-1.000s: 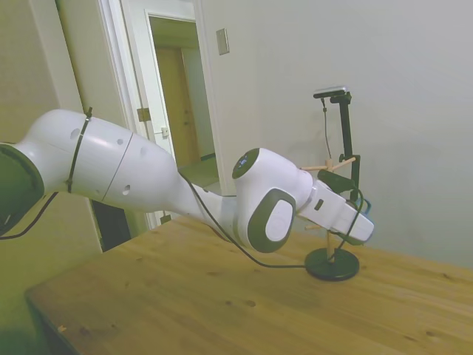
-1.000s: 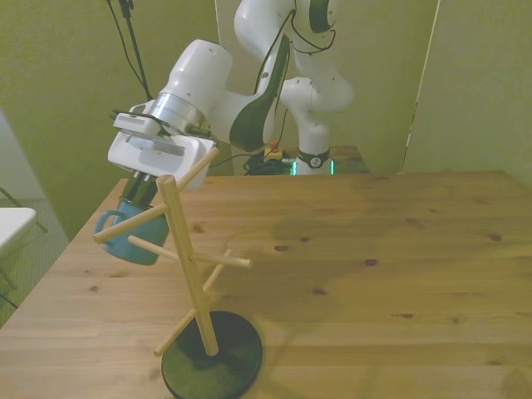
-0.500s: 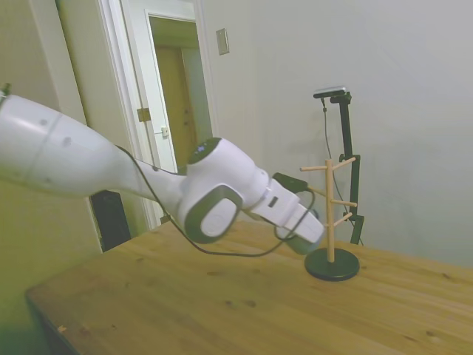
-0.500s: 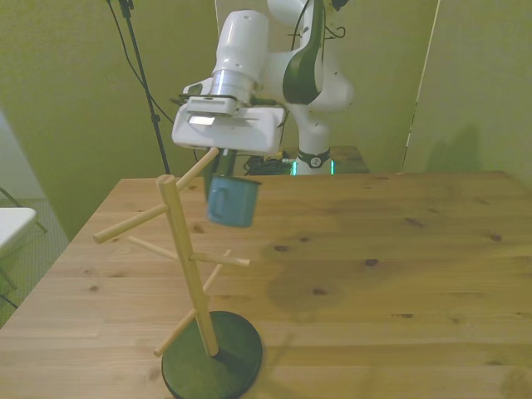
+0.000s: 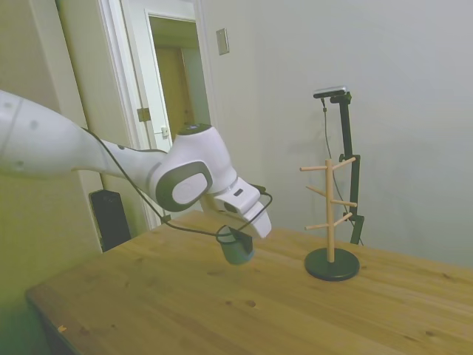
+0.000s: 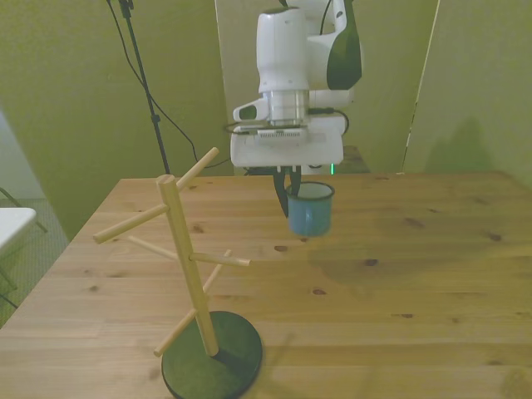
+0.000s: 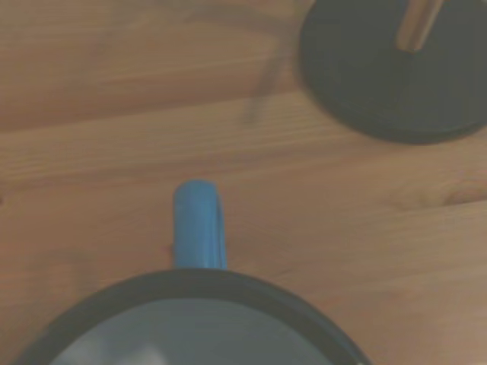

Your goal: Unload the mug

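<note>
One mug (image 6: 310, 209) hung upright above the wooden table (image 6: 432, 274), well clear of the mug tree (image 6: 191, 274), the gripper (image 6: 288, 189) clamped on its rim, so that thin hold risked slipping during lowering.

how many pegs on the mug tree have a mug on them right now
0. Every peg on the mug tree is bare. The only mug hangs in the gripper above the table, off toward the front view's right of the tree.
</note>
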Robot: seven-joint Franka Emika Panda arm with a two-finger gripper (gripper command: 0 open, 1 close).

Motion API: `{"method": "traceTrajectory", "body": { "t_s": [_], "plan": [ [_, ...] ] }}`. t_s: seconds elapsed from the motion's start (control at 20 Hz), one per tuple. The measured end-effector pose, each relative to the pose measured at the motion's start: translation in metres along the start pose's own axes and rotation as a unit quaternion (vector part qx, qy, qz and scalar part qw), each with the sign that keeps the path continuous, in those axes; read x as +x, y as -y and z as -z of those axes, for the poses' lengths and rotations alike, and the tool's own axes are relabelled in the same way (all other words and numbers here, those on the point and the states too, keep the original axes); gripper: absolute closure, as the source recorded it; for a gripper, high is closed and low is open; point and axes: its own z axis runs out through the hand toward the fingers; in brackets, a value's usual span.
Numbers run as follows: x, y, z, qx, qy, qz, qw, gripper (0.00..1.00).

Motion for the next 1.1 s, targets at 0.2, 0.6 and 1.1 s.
{"method": "traceTrajectory", "body": {
  "t_s": [0.2, 0.6, 1.1],
  "plan": [
    [0.008, 0.032, -0.039, -0.011, 0.01, -0.002, 0.9999, 1.0],
    [0.011, 0.043, -0.069, -0.032, 0.032, -0.005, 0.999, 1.0],
    [0.007, 0.041, -0.085, -0.042, 0.042, -0.009, 0.9982, 1.0]
  ]
}}
